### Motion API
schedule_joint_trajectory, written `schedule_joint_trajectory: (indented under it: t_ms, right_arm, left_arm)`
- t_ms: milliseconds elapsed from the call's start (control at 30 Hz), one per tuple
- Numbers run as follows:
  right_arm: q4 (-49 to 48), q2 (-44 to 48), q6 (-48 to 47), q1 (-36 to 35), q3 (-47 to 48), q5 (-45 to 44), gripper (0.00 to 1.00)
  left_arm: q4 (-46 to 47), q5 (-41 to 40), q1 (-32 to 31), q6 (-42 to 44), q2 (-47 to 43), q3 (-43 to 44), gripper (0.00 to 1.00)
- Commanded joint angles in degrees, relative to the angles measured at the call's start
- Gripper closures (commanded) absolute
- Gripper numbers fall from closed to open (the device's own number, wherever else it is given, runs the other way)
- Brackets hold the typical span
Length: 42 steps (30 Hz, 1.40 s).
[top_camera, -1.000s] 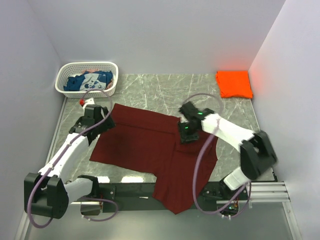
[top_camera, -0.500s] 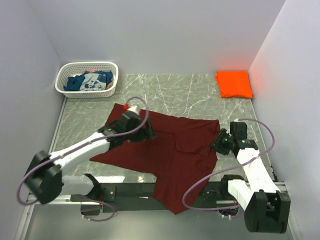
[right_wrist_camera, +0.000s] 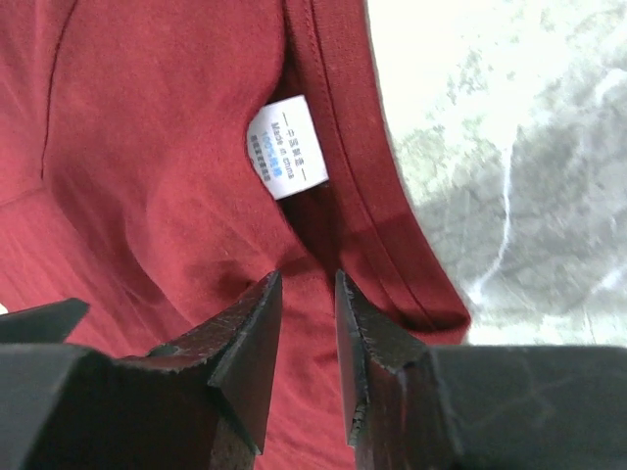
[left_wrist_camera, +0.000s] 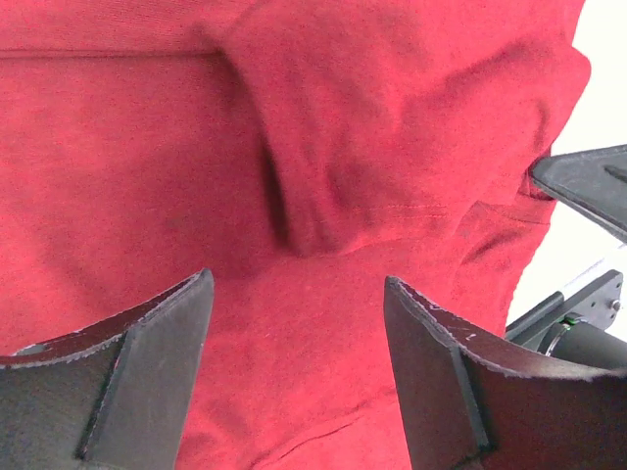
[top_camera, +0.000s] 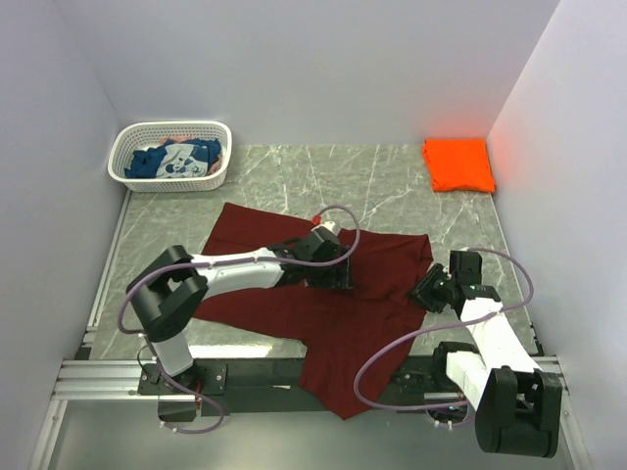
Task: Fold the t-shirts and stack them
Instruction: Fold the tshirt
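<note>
soft, limp maroon t-shirt [top_camera: 245, 305] lies spread on the table [top_camera: 392, 186]; left gripper [left_wrist_camera: 299, 294] hovers spread wide over a wrinkle, right gripper [right_wrist_camera: 306, 294] narrowly parted, empty, at the labelled hem, likely the best edge to pinch.

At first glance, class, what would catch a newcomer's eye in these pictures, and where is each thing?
A dark maroon t-shirt lies spread over the middle of the grey marbled table, the left gripper above its centre and the right gripper at its right edge. A folded bright orange t-shirt sits in the far right corner. A white basket holding a blue t-shirt stands in the far left corner.
</note>
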<state>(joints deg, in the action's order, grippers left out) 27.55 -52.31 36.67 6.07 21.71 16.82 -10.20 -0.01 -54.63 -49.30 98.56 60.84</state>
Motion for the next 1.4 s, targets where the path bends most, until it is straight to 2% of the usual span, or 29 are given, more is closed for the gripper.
schedule_joint_trajectory:
  t_ms: [0, 500, 667, 900, 1067, 1367]
  right_arm:
    - [-5.2, -1.2, 1.2, 0.4, -1.4, 1.3, 0.65]
    - [-7.2, -3.9, 0.5, 0.4, -1.9, 4.2, 0.66]
    - [-6.2, -2.9, 0.5, 0.4, -2.0, 4.2, 0.77]
    - [-5.1, -1.4, 0.8, 0.4, -1.5, 3.9, 1.0]
    - [-4.7, -0.9, 0.9, 0.4, -1.2, 4.0, 1.0]
    - [-3.7, -0.2, 0.9, 0.4, -0.4, 4.1, 1.0]
  left_arm:
    - [1.8, 0.2, -1.4, 0.3, 2.1, 4.3, 0.25]
    - [2.1, 0.5, -2.6, 0.6, 8.0, 7.5, 0.25]
    - [1.8, 0.6, -2.8, 0.5, 8.8, 8.2, 0.28]
    - [1.0, 0.3, -3.2, 0.7, 10.1, 9.4, 0.38]
    - [0.3, 0.3, -3.5, 0.7, 10.7, 10.0, 0.45]
    - [-1.7, 0.2, -4.0, 0.4, 11.6, 11.0, 0.47]
